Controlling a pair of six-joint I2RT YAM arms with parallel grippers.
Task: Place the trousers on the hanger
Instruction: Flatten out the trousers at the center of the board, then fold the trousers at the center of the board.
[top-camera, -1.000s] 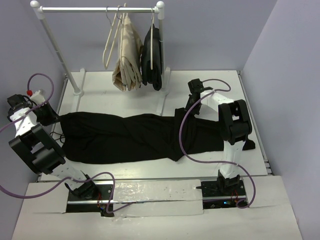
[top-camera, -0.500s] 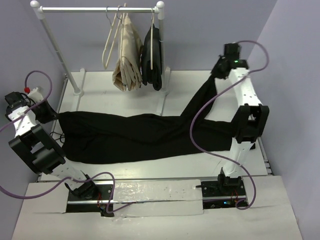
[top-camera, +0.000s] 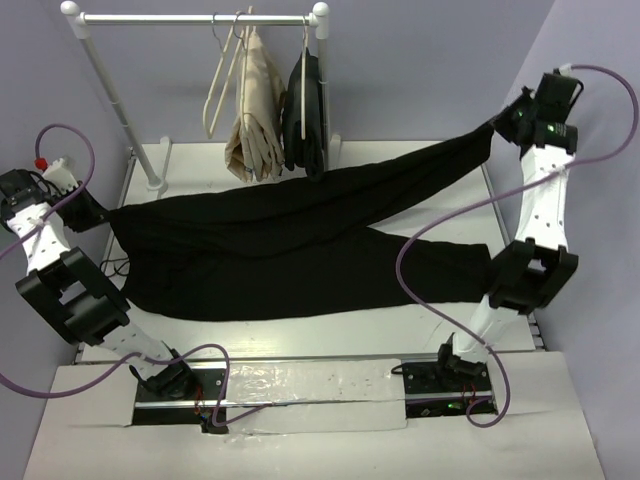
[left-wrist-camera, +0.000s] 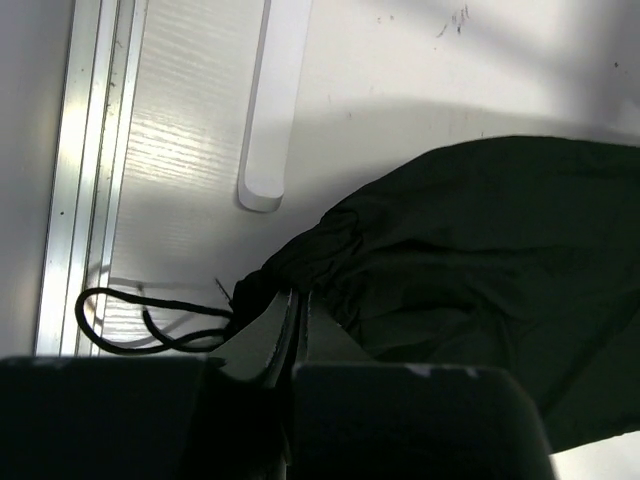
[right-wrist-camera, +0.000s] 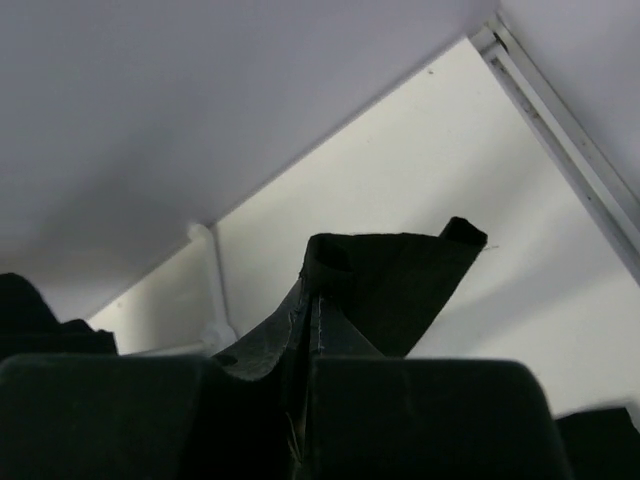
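The black trousers (top-camera: 270, 255) lie stretched across the white table. My left gripper (top-camera: 98, 214) is shut on their waist end at the far left; in the left wrist view the gripper (left-wrist-camera: 298, 300) pinches the bunched waistband (left-wrist-camera: 330, 250). My right gripper (top-camera: 503, 118) is shut on one leg's end and holds it high at the far right, so that leg hangs taut above the table. In the right wrist view the gripper (right-wrist-camera: 312, 300) grips the hem (right-wrist-camera: 400, 280). The bare white hanger (top-camera: 218, 85) hangs on the rail at the back.
A white rack (top-camera: 200, 18) stands at the back, with beige trousers (top-camera: 256, 115) and a small black garment (top-camera: 306, 115) on their own hangers. The rack's foot (left-wrist-camera: 272, 110) and a loose black cord (left-wrist-camera: 130, 325) lie by the left gripper. Walls stand close on both sides.
My right gripper has risen and swung from the table's middle to the far right, lifting one trouser leg taut. My left gripper has pulled the waist slightly left and back.
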